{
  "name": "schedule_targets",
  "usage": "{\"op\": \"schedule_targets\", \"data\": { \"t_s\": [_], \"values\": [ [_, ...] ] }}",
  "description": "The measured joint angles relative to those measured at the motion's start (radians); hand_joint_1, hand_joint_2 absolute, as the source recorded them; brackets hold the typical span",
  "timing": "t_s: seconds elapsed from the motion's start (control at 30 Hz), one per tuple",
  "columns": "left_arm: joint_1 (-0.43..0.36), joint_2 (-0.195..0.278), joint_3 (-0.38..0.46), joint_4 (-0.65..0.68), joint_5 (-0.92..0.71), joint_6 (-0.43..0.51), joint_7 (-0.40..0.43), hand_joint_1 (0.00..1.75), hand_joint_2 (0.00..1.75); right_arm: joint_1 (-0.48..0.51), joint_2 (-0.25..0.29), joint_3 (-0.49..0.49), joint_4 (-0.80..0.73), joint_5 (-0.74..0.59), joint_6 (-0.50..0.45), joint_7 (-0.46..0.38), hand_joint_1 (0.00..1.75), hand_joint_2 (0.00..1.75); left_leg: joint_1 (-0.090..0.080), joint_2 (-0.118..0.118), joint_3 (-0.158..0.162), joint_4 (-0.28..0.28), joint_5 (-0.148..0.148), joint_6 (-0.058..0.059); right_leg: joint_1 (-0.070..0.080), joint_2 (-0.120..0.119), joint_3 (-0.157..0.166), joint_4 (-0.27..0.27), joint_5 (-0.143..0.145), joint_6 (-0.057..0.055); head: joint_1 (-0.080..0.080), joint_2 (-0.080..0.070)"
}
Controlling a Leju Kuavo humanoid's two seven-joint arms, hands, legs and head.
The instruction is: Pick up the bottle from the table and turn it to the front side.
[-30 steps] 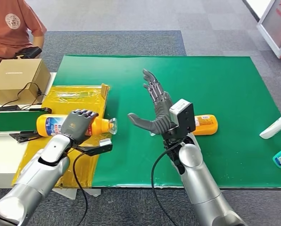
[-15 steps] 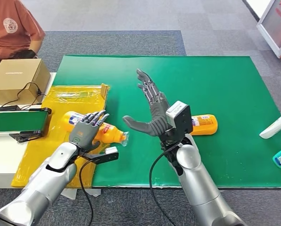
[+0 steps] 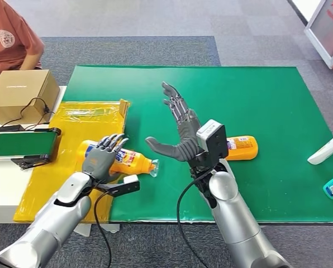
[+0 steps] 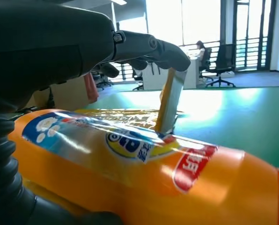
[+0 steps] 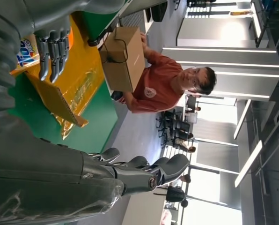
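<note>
Left hand (image 3: 98, 160): we see its fingers (image 3: 112, 142) laid over the body of the orange detergent bottle (image 3: 133, 161), thumb side tucked beneath in the left wrist view, but we log the bottle as not held, the hand open over its labelled mid-section. The fingertips look fairly straight from the head view, so we judge the hand to be open rather than wrapped.

The bottle lies on its side, its clear cap (image 3: 155, 167) pointing toward the right hand, straddling the edge where the yellow wrapped sheet (image 3: 72, 120) meets the green surface (image 3: 249, 95). It is resting, not lifted.

Handling judgement: a smooth plastic body with a glossy label film, likely slippery under hard fingers; rigid enough to squeeze moderately, with a thin wall that may dent. The weight depends on the fill, which we cannot read. Best hold: the widest labelled part, near the balance point, not the tapering neck. Turning it will call for a firm wrap, or a pass to the other hand.

Right hand (image 3: 182, 134): fingers spread wide, palm turned toward the bottle, holding nothing, poised just beside the cap end.

Farther out: a second orange bottle (image 3: 242, 147) lies behind the right wrist; a cardboard box (image 3: 21, 92) and a person in a rust shirt (image 3: 10, 33) sit at the far left.
</note>
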Motion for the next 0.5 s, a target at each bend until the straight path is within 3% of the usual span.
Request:
{"op": "schedule_targets", "data": {
  "t_s": [0.5],
  "values": [
    [0.056, 0.033, 0.049, -0.119, 0.113, -0.003, -0.028, 0.00, 1.75, 0.012, -0.006, -0.003, -0.002, 0.011, -0.014, 0.001, 0.00, 1.75, 0.000, 0.000, 0.000, 0.000, 0.000, 0.000, 0.000, 0.000, 0.000, 0.000, 0.000, 0.000, 0.000, 0.000]
  ]
}}
